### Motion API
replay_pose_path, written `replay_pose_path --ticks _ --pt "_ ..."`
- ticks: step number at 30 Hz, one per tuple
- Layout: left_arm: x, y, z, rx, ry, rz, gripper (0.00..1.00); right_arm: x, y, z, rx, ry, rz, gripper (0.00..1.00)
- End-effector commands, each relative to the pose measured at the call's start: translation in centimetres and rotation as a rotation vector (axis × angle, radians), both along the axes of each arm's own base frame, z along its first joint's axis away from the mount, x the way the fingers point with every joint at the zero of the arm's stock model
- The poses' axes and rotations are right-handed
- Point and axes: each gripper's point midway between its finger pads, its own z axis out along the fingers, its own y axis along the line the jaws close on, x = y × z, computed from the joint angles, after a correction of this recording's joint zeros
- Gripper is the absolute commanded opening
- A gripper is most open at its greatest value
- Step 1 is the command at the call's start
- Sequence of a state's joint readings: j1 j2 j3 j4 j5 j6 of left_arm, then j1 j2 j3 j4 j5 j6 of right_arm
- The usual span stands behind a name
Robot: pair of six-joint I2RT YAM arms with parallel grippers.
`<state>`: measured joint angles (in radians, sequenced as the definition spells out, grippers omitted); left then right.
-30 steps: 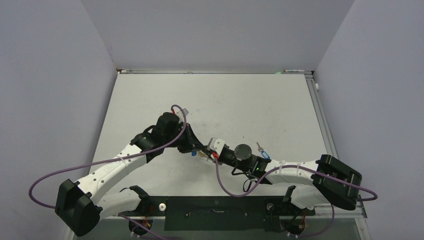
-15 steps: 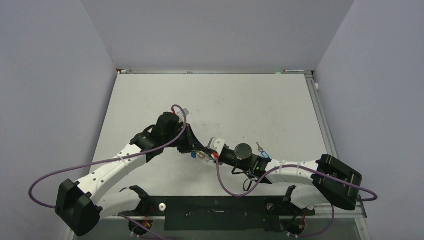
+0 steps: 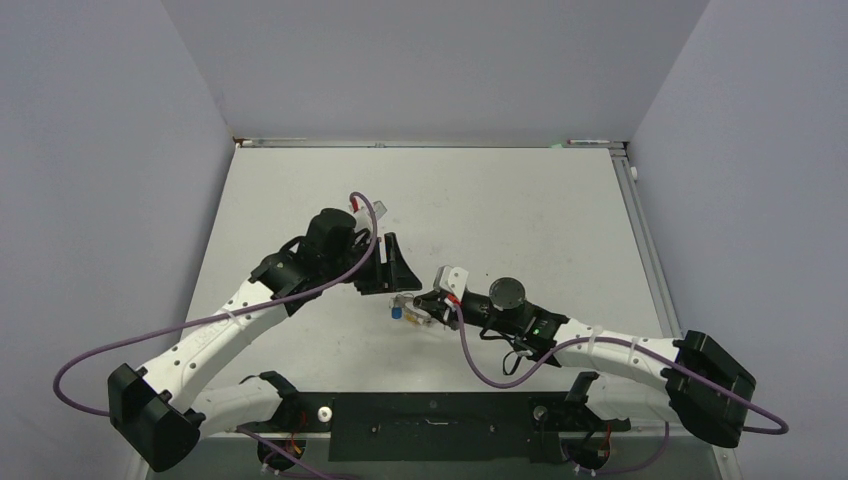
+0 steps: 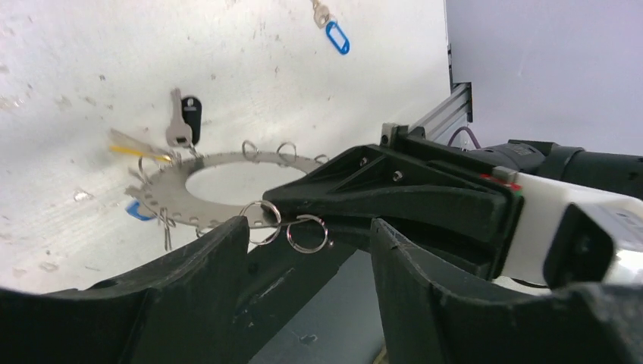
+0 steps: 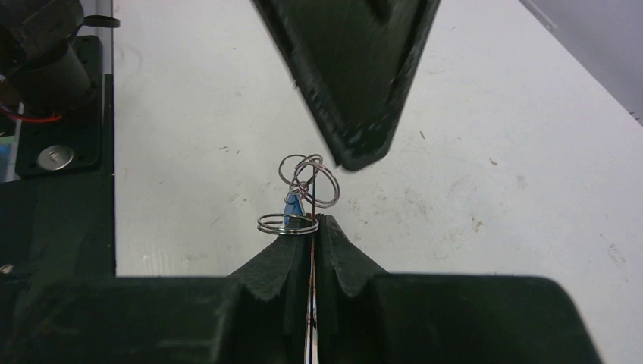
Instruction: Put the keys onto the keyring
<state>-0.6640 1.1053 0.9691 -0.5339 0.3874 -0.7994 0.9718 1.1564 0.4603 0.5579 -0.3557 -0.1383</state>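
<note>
The pale desk [image 3: 520,200] fills the view. Over its near middle, the left gripper [image 3: 390,265] has its fingers spread wide, holding nothing, just beside the keyring [image 4: 163,193]. The right gripper [image 5: 315,221] has its fingers pinched tight on the rim of that flat grey loop. Small wire rings [image 4: 307,231] hang off the loop's edge. A key with a black tag [image 4: 182,121] sits at its far rim. A blue-tagged key [image 4: 332,32] lies well apart.
</note>
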Motion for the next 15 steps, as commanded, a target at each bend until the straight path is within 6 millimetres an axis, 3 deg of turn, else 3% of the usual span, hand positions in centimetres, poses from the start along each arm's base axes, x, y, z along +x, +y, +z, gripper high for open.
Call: replay_pose_path --ticks 1,5,10,15 --pt "1.3 0.8 4.9 0.011 -0.23 -0.032 0.57 -1.5 0.6 4.5 0.103 0.002 0.085 0.05" --pt "2.1 2.0 7.0 0.038 -0.397 -0.018 0.57 -2.1 -0.2 5.4 0.139 0.005 0.083 0.05" --pt "1.5 2.2 9.1 0.025 -0.64 -0.082 0.55 -2.7 -0.6 7.4 0.164 0.057 0.112 0.05" --pt "0.6 2.7 11.7 0.021 -0.922 -0.13 0.54 -2.3 -0.7 8.0 0.113 0.257 0.13 0.05"
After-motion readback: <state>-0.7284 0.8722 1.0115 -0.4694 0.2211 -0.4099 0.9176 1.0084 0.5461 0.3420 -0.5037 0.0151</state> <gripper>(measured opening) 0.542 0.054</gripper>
